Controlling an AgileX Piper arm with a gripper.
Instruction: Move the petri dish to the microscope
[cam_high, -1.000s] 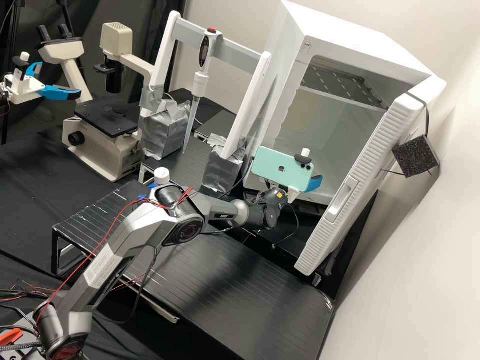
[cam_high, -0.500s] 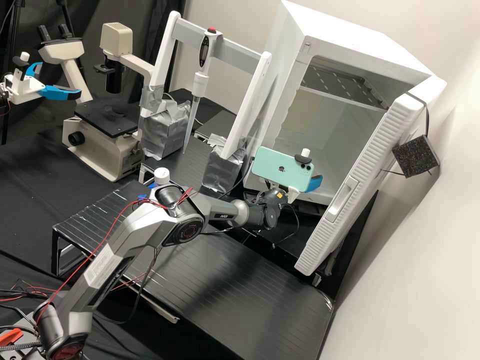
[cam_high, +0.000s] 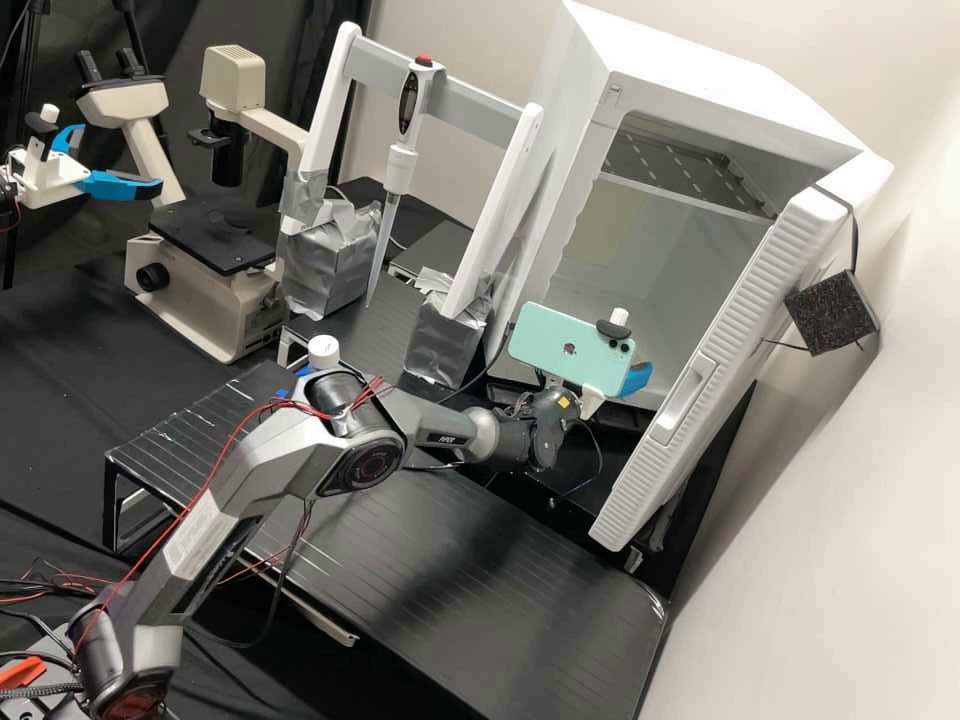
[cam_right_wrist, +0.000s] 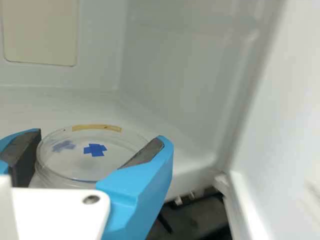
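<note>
In the high view my gripper (cam_high: 636, 379) is at the open front of the white incubator (cam_high: 570, 150), mostly behind the phone on its mount. In the wrist view, the gripper (cam_right_wrist: 97, 141) is shut on a clear round petri dish (cam_right_wrist: 80, 167), with one blue finger at either side of it. The dish bears a blue cross mark and a tan strip of tape at its rim. The beige microscope (cam_high: 215, 235) with its flat black stage stands at the back left of the bench, well away from the gripper.
The incubator's open door (cam_high: 700, 390) slants close on the gripper's right. Between incubator and microscope stand a white frame (cam_high: 490, 210) holding a pipette (cam_high: 402, 165) and taped weights (cam_high: 445, 335). Below the arm is a black slatted platform (cam_high: 480, 580). Another arm's blue-fingered gripper shows far left.
The gripper and its phone mount have shifted slightly right and down in the high view, in the last half second. The forearm has shifted a little with them; the microscope and incubator have not moved.
</note>
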